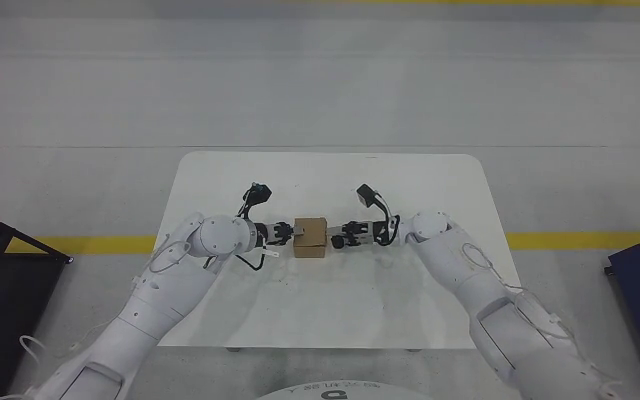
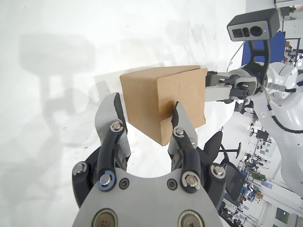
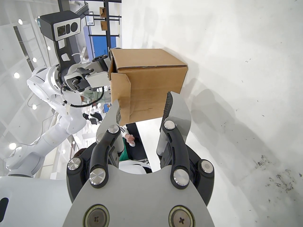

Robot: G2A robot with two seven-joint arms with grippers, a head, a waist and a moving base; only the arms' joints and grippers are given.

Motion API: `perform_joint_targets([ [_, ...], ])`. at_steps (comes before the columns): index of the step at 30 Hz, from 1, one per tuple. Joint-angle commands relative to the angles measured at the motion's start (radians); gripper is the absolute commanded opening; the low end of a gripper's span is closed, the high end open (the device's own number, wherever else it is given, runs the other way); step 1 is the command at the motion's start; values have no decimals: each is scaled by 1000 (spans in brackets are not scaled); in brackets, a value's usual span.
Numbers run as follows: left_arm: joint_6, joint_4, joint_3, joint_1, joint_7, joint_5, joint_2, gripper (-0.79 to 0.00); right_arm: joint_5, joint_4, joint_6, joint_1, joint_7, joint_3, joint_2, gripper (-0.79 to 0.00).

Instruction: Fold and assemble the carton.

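Note:
A small brown carton (image 1: 310, 237) rests on the white table (image 1: 420, 300), between my two grippers. My left gripper (image 1: 283, 234) is at its left end. In the left wrist view that gripper (image 2: 146, 113) is open and straddles the carton's (image 2: 142, 100) near corner, one fingertip (image 2: 176, 114) touching a notched flap edge. My right gripper (image 1: 338, 238) is at the right end. It (image 3: 143, 108) stands open around the carton's (image 3: 151, 83) end panel, where a side flap (image 3: 122, 95) stands slightly ajar. The top seam looks closed.
White tabletop extends all round the carton, with free room in front (image 1: 330, 310) and behind (image 1: 330, 180). Grey floor with a yellow line (image 1: 80, 243) surrounds the table. A dark object (image 1: 25, 290) stands on the floor at the far left.

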Motion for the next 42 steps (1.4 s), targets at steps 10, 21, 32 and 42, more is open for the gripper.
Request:
perform_joint_targets([
  [10, -123, 60, -14, -8, 17, -58, -5, -409, 7, 1, -12, -3, 9, 7, 3, -403],
  [21, -192, 145, 11, -45, 40, -82, -24, -406, 126, 13, -51, -13, 91, 49, 9, -394],
  [32, -339, 244, 24, -75, 75, -127, -42, -400, 232, 64, -48, -10, 130, 57, -8, -354],
  [42, -376, 301, 50, -103, 61, -160, -62, -400, 253, 40, -57, -37, 121, 59, 2, -249],
])
